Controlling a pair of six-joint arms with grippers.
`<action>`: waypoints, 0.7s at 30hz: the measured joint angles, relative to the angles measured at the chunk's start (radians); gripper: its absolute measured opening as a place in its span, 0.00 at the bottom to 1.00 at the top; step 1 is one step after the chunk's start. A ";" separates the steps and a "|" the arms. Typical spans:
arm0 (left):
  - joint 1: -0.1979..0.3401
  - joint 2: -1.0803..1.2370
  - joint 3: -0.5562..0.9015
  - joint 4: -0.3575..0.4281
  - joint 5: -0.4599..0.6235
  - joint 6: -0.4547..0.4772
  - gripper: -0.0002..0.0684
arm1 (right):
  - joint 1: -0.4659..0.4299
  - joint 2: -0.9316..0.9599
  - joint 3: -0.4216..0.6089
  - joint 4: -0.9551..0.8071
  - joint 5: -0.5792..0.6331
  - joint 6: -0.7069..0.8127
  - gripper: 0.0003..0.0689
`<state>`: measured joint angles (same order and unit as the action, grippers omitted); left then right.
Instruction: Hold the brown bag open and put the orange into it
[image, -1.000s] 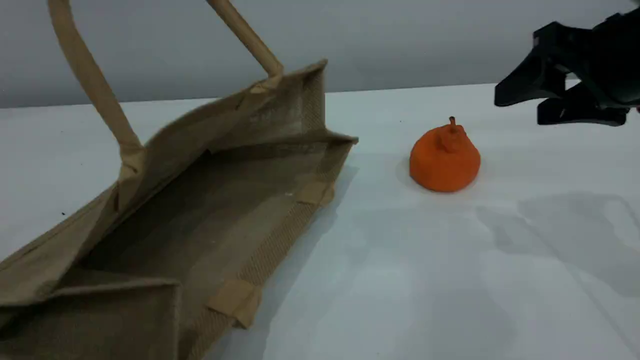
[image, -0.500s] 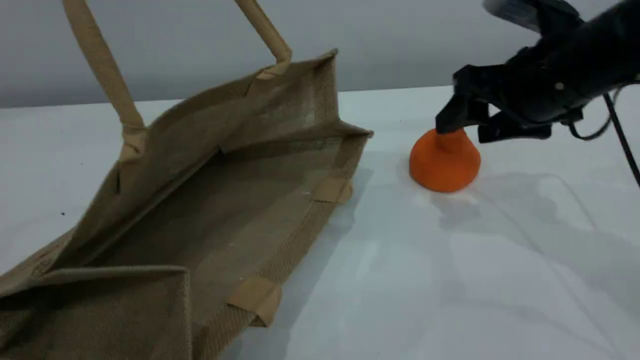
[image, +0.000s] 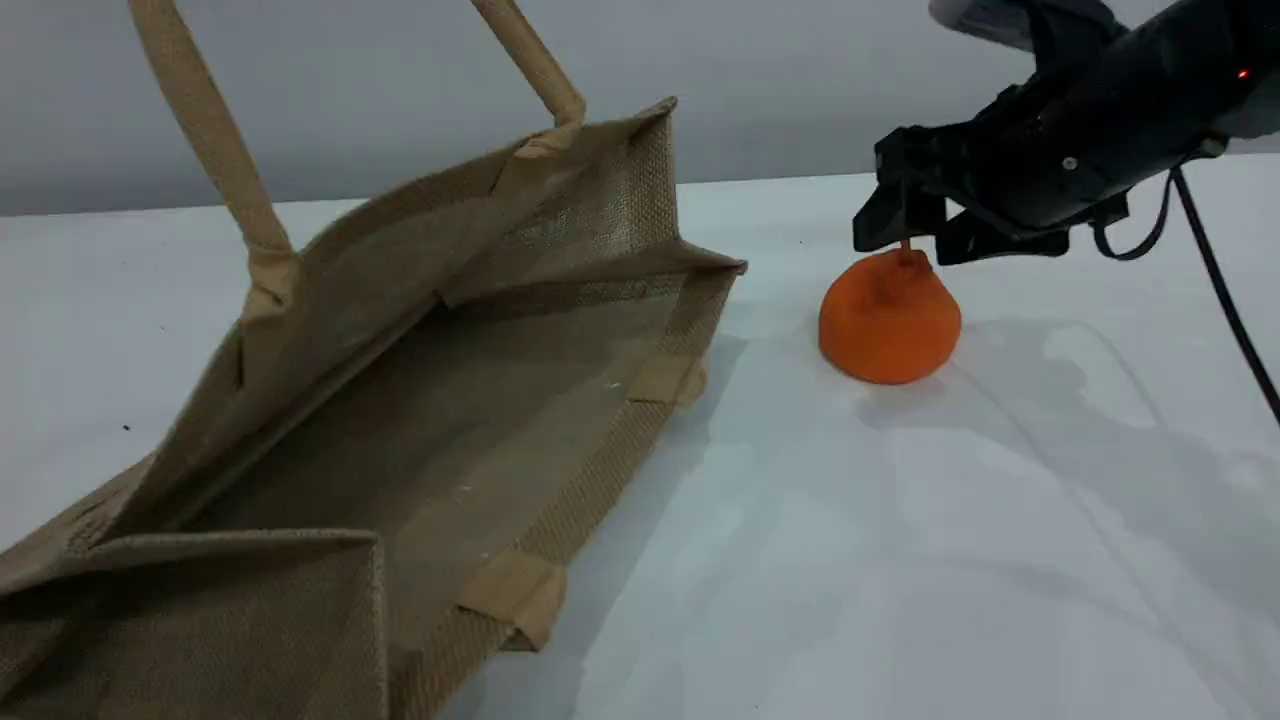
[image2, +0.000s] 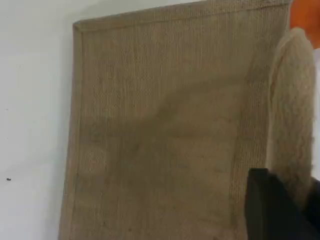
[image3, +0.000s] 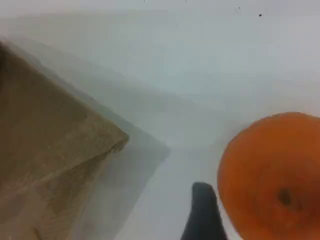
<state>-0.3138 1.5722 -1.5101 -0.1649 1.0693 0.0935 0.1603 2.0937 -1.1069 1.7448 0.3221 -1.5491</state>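
The brown bag (image: 420, 400) lies on its side at the left with its mouth gaping toward the camera. One beige handle (image: 210, 140) is pulled taut upward and leaves the scene view at the top. In the left wrist view, my left gripper (image2: 292, 205) is shut on that handle (image2: 292, 100), above the bag's woven side (image2: 165, 135). The orange (image: 890, 318) sits on the table right of the bag. My right gripper (image: 908, 240) hangs open just above it, its fingers either side of the stem. The right wrist view shows one fingertip (image3: 202, 215) left of the orange (image3: 272, 175).
The white table (image: 900, 550) stretches in front of and to the right of the orange. A black cable (image: 1220, 290) trails from the right arm down the right edge. A grey wall runs behind the table. The bag's corner (image3: 65, 145) lies left of the right gripper.
My right gripper has come in from the right edge to just over the orange's stem. The bag's mouth rose and shifted slightly right, then held still.
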 joint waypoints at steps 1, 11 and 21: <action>0.000 0.000 0.000 0.000 0.000 0.000 0.12 | 0.000 0.011 -0.010 0.000 0.000 0.000 0.65; 0.000 0.000 0.000 0.001 -0.002 0.000 0.12 | 0.000 0.103 -0.058 0.000 0.001 -0.020 0.64; 0.000 0.000 0.000 0.002 0.001 0.000 0.12 | 0.000 0.132 -0.059 0.000 0.014 -0.021 0.21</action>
<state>-0.3138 1.5722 -1.5101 -0.1627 1.0703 0.0935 0.1603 2.2258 -1.1657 1.7448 0.3360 -1.5704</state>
